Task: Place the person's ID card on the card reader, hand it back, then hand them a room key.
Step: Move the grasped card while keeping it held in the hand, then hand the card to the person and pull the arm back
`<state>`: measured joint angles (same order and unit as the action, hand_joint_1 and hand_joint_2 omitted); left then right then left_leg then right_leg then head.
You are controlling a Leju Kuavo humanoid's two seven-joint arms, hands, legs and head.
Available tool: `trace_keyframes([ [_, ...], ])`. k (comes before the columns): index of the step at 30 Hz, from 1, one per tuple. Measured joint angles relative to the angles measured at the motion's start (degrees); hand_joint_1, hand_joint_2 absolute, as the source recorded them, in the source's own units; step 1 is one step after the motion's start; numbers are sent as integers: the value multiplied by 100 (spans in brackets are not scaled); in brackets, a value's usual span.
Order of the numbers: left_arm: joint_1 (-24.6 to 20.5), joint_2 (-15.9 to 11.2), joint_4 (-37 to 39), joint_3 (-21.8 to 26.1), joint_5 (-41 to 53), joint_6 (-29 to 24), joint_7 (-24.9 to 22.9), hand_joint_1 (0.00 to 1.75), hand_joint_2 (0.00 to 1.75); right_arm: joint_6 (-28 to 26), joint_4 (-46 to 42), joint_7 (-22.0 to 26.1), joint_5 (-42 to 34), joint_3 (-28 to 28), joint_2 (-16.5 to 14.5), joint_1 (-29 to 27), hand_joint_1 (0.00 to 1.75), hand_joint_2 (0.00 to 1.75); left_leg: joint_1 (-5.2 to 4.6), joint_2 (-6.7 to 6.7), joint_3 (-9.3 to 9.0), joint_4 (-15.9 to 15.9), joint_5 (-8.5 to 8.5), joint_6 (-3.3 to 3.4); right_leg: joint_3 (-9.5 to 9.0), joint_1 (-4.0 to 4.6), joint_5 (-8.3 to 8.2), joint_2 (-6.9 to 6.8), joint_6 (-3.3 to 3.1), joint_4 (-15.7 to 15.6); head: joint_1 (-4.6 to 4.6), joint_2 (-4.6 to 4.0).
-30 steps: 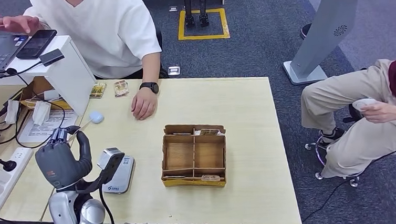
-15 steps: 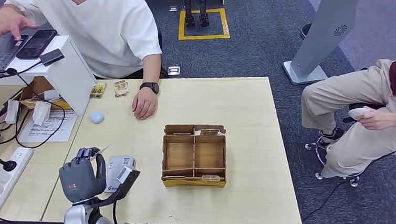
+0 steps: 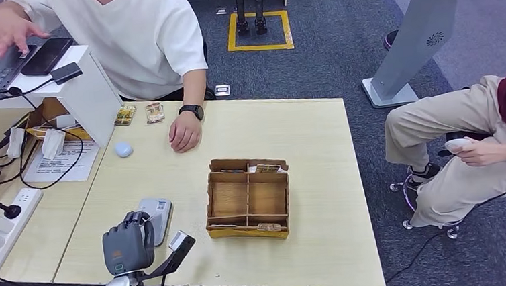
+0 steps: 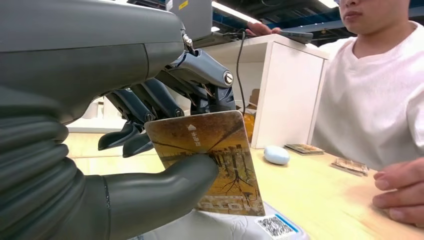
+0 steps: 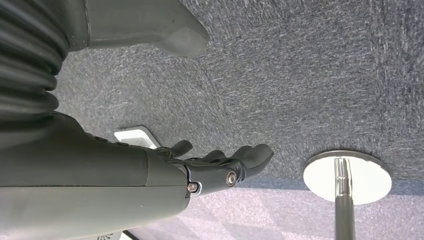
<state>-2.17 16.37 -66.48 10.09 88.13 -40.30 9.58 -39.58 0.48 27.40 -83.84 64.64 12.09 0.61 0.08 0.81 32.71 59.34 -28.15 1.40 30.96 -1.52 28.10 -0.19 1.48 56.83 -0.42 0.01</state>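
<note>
My left hand (image 3: 128,246) hovers at the near table edge, just beside the white card reader (image 3: 159,212). In the left wrist view this hand (image 4: 135,192) pinches a brown-and-gold picture card (image 4: 215,160) between thumb and fingers, upright, just above the card reader (image 4: 240,227) with its QR sticker. The person in a white shirt sits at the far side, one hand (image 3: 184,133) resting on the table. A cardboard key box (image 3: 245,164) with compartments stands mid-table and holds a few cards. My right hand (image 5: 205,172) hangs over the carpet, fingers loosely apart, holding nothing.
Two small cards (image 3: 139,114) lie at the far edge near the person, and a pale round object (image 3: 123,149) sits beside them. A white stand (image 3: 89,94) with a laptop, cables and a power strip (image 3: 0,228) crowd the left. Another seated person (image 3: 479,140) is at the right.
My left hand has come down toward the reader, still holding the card. The person's far hand shifted over the laptop.
</note>
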Motion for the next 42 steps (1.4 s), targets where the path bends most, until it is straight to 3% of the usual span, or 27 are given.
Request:
trace_keyframes([
  [30, -98, -27, 716, -242, -140, -9, -511, 175, 175, -1, 0, -2, -40, -9, -57, 2, 0, 175, 0, 1, -27, -2, 1, 0, -32, 0, -1, -5, 0, 0, 1, 2],
  [32, -107, -22, 709, -281, -755, -4, -304, 175, 175, -1, 0, -3, -61, -9, -59, 0, 0, 175, 0, 1, -29, -2, 1, 0, -33, 0, -1, -5, 0, 0, 1, 1],
  [37, -118, 19, 560, -326, -3784, 205, 909, 175, 175, -2, 0, 38, -104, -36, -57, -37, 0, 175, 0, 1, -37, -1, 1, 0, -27, 0, -2, -4, 0, 0, 0, 0],
  [42, -179, 33, 140, -532, -5955, 838, 1729, 175, 175, -2, 2, 157, -167, -98, -45, -82, 0, 175, 1, -6, -27, 0, 5, 0, -9, 1, -7, 4, 1, -1, -1, 0],
])
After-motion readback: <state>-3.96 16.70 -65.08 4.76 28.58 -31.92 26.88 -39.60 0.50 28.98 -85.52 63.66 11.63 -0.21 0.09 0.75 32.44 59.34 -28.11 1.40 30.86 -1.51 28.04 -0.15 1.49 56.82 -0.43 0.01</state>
